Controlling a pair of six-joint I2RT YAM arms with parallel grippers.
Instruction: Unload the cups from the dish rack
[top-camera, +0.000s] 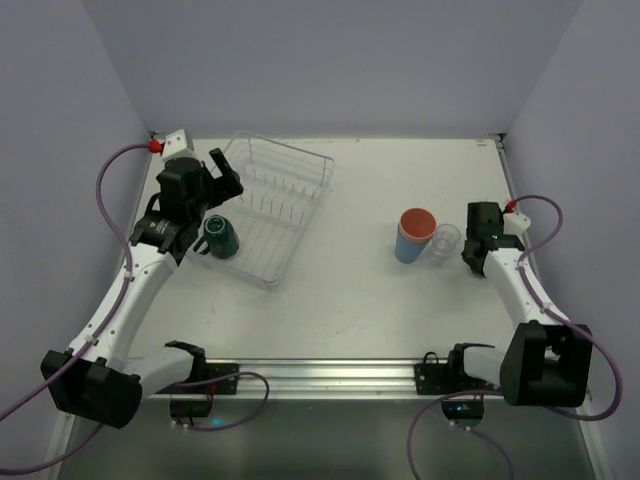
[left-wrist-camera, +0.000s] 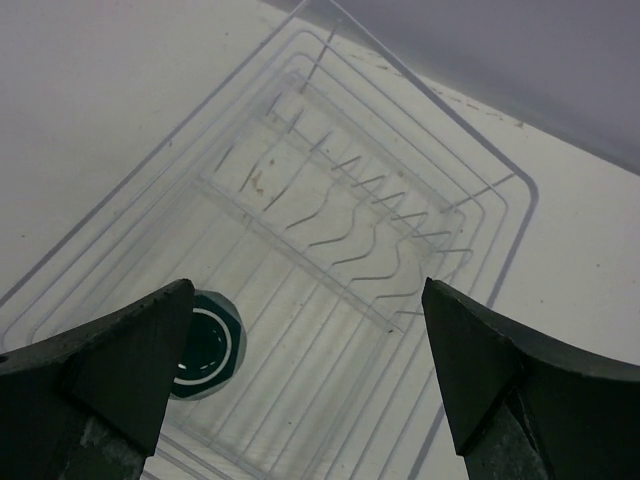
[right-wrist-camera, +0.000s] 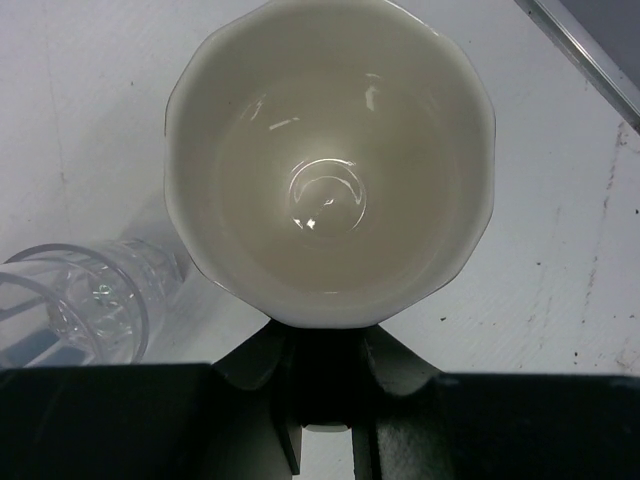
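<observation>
The see-through dish rack (top-camera: 300, 158) lies at the back left, and a dark teal mug (top-camera: 222, 236) stands at its near left end. My left gripper (top-camera: 212, 183) hovers above the rack, open and empty. In the left wrist view the rack (left-wrist-camera: 400, 230) fills the frame, and the teal mug (left-wrist-camera: 208, 343) sits beside the left finger of my left gripper (left-wrist-camera: 305, 380). My right gripper (right-wrist-camera: 330, 350) is shut on the near side of a mug with a cream inside (right-wrist-camera: 330, 160). In the top view the right gripper (top-camera: 484, 232) covers that mug.
A salmon-pink tumbler (top-camera: 416, 223) is stacked in a light-blue tumbler (top-camera: 406, 248) at centre right. A small clear glass (top-camera: 446, 240) stands beside them, just left of the right gripper, and shows in the right wrist view (right-wrist-camera: 75, 310). Walls enclose the table on three sides.
</observation>
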